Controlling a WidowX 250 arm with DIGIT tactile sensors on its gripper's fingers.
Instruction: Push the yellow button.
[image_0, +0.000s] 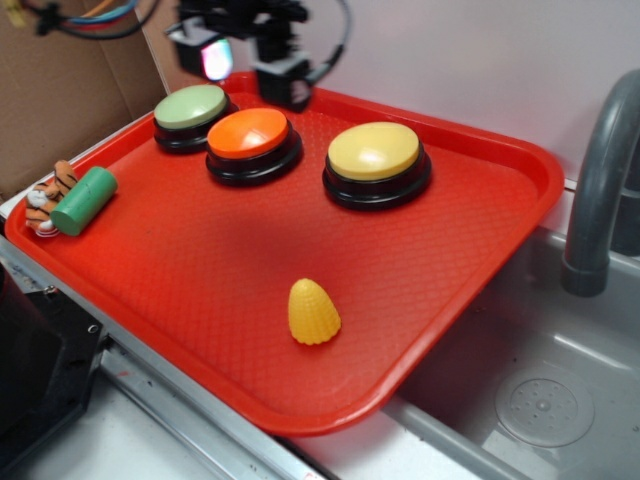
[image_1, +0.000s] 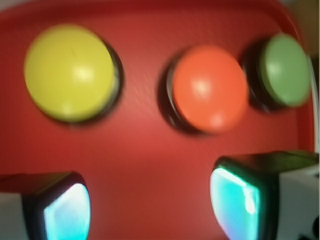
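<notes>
The yellow button (image_0: 374, 151) has a matte yellow dome on a black base and sits at the back right of the red tray (image_0: 200, 260). In the wrist view it is at the upper left (image_1: 69, 71). My gripper (image_0: 250, 62) hovers above the open tray, in front of the orange button (image_0: 250, 134), left of and in front of the yellow button. It is open and empty: its two fingers with glowing cyan pads (image_1: 67, 212) stand wide apart over bare tray, and the gripper (image_1: 150, 205) holds nothing.
A green button (image_0: 190, 106) sits at the back left, also in the wrist view (image_1: 286, 70). A yellow corn-shaped cone (image_0: 312, 312) lies near the tray's front. A green cylinder (image_0: 84, 200) and a tiger toy (image_0: 48, 196) lie at the left edge. A sink and grey faucet (image_0: 600, 180) are on the right.
</notes>
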